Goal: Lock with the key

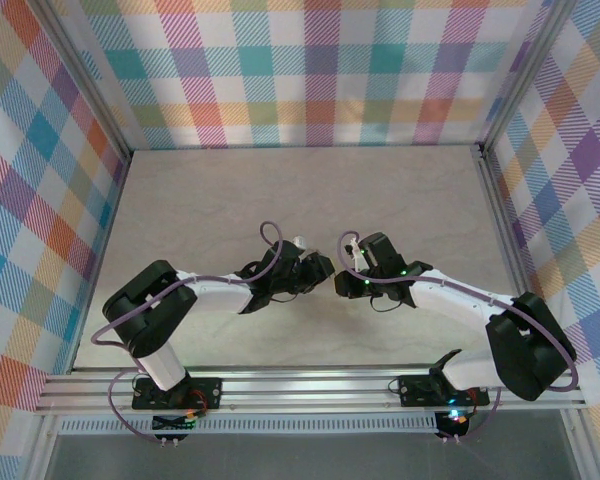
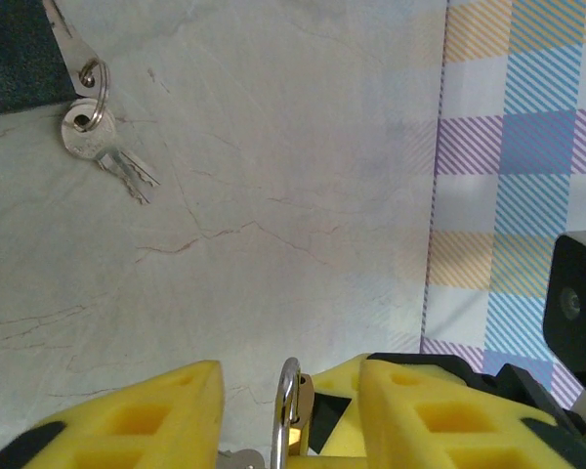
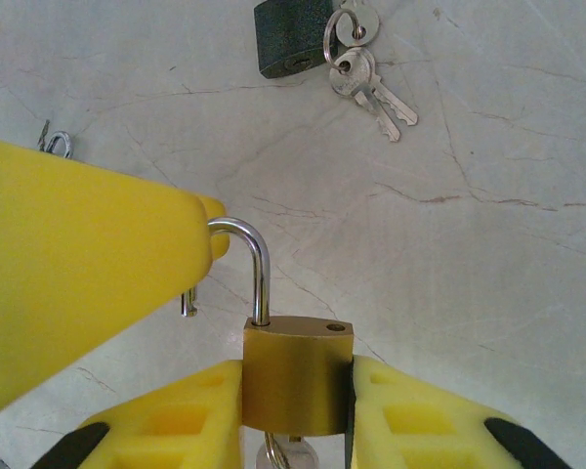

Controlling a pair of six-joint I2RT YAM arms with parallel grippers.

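our right gripper [image 3: 293, 369] is clamped on the brass lock [image 3: 295, 396], one pad on each side of the body, holding it upright. a silver piece under the body [image 3: 283, 454] looks like the key, but it is cropped and we cannot be sure. our left gripper [image 2: 291, 391] has its jaws apart with the shackle [image 3: 260, 264] between them. in the right wrist view one left finger [image 3: 78, 264] touches the top of the bend.

the shackle is open. its long leg sits in the body and its free end hangs on the left, beside that finger. the empty hole [image 3: 337, 329] is on the right of the body's top, so the shackle faces the wrong way.

to do this well, we judge the left pads should close on the bend, not on the free leg. then we swing the shackle about its seated leg until the free end stands over the hole, and press straight down. the right grip must not let the body twist or slide. a skewed push could jam the tip on the rim.

a dark lock [image 3: 291, 39] lies on the table [image 3: 488, 293], well apart, with ringed keys [image 3: 366, 73] touching it. we judge the brass one is the lock in hand.
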